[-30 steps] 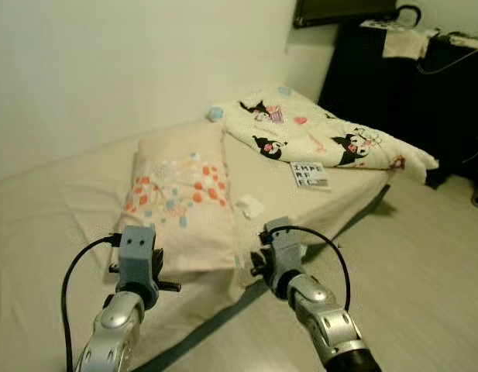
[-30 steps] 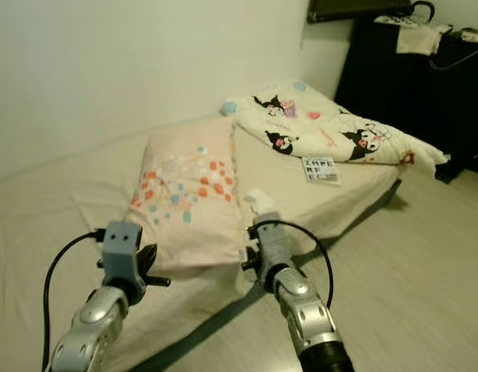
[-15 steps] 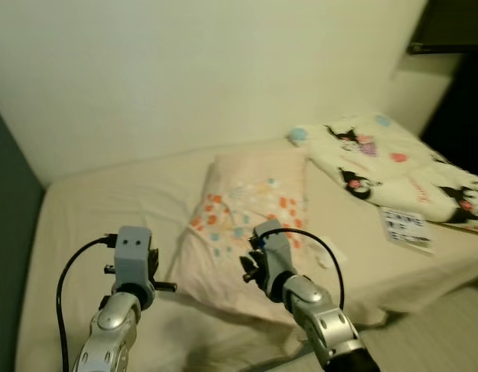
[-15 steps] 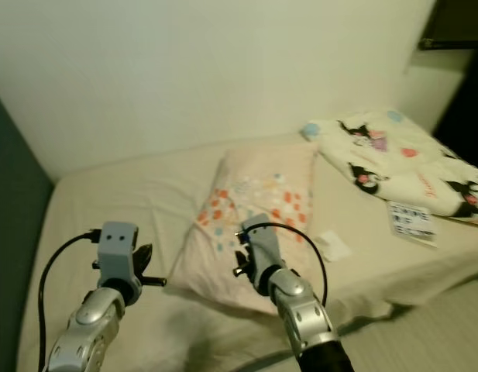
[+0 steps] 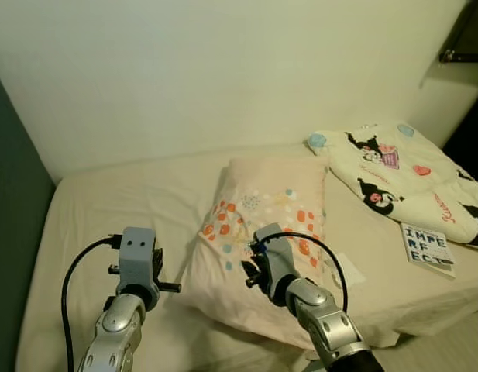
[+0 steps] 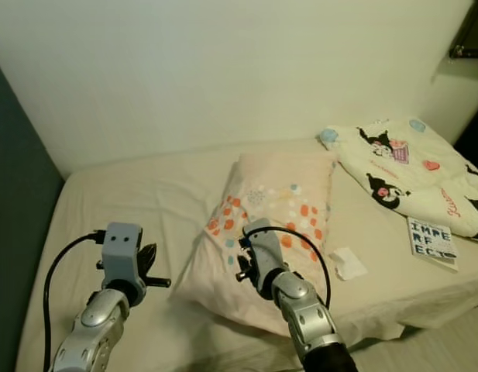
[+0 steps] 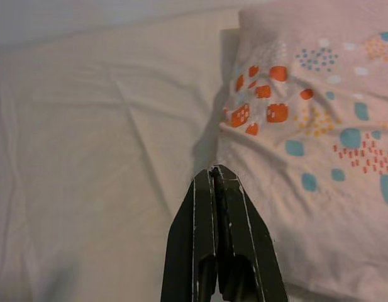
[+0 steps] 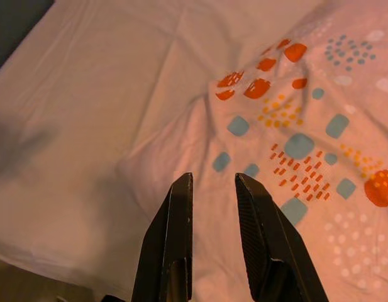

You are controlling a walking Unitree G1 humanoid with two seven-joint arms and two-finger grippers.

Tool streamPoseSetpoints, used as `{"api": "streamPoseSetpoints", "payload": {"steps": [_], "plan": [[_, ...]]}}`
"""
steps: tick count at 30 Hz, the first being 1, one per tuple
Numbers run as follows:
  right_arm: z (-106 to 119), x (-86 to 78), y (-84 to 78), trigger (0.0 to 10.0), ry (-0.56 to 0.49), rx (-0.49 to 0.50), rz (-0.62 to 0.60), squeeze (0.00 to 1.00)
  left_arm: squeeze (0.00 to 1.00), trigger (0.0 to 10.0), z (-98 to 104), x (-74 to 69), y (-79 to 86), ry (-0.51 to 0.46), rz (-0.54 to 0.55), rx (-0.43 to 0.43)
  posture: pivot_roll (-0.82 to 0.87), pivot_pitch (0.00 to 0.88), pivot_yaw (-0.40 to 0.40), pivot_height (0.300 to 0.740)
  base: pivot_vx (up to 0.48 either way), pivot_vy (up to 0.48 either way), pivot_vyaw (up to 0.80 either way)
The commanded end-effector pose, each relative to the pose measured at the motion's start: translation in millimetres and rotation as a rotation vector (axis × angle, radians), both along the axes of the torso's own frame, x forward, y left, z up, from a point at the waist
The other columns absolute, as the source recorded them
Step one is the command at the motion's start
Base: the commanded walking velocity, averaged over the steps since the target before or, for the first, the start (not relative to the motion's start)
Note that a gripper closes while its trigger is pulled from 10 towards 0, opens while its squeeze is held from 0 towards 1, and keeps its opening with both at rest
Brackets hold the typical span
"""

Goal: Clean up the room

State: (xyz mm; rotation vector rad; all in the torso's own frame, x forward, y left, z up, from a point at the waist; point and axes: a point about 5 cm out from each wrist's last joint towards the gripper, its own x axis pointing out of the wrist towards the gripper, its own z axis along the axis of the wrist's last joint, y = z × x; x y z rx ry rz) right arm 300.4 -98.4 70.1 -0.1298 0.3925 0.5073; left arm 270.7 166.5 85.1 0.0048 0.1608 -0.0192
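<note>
A: From the head views, what do we see?

B: We see a pale pink pillow with orange and blue dotted patches (image 5: 258,232) lying askew in the middle of a cream-sheeted bed (image 5: 107,209) against a plain wall. Beside it lies a folded white quilt printed with black cartoon figures (image 5: 393,167), with a white booklet with bold black letters (image 5: 427,248) near that quilt and a small crumpled white tissue (image 6: 348,263) just beside the pillow.

A: And our left wrist view?

B: Our left gripper (image 7: 215,171) hangs above the sheet at the pillow's edge, its black fingers pressed together, holding nothing.

A: The right wrist view?

B: Our right gripper (image 8: 212,180) hovers over the pillow's patterned corner, fingers slightly parted with a narrow gap, empty. The fabric looks creased there.
</note>
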Motion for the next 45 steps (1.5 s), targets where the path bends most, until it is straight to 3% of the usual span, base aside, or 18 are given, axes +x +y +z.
{"api": "streamPoseSetpoints", "payload": {"steps": [1, 7, 33, 38, 45], "plan": [[-4, -0.9, -3.7, 10.0, 0.014, 0.003, -0.013, 0.0, 0.0, 10.0, -3, -1.9, 0.8, 0.012, -0.009, 0.01, -0.07, 0.048, -0.045, 0.729, 0.0, 0.0, 0.0], [-5, -2.2, -2.6, 10.0, 0.008, -0.009, 0.003, 0.0, 0.0, 10.0, -3, -2.2, -0.4, 0.017, -0.015, 0.018, -0.07, 0.05, -0.038, 0.729, 0.0, 0.0, 0.0], [-2, -4.1, -0.3, 10.0, 0.024, 0.09, -0.055, 0.0, 0.0, 10.0, 0, 0.4, -5.9, 0.03, -0.11, 0.053, -0.06, 0.065, -0.009, 0.729, 0.0, 0.0, 0.78], [-3, -4.2, -1.5, 10.0, 0.04, 0.105, -0.083, 0.0, 0.0, 10.0, -3, -3.5, -9.5, 0.054, -0.172, 0.073, -0.06, 0.068, -0.006, 0.729, 0.0, 0.0, 0.0], [-2, -2.3, -8.3, 10.0, 0.028, 0.105, -0.152, 0.0, 0.0, 10.0, -3, -1.8, -11.2, 0.054, -0.176, 0.089, -0.06, 0.069, 0.003, 0.729, 0.0, 0.0, 0.0]]}}
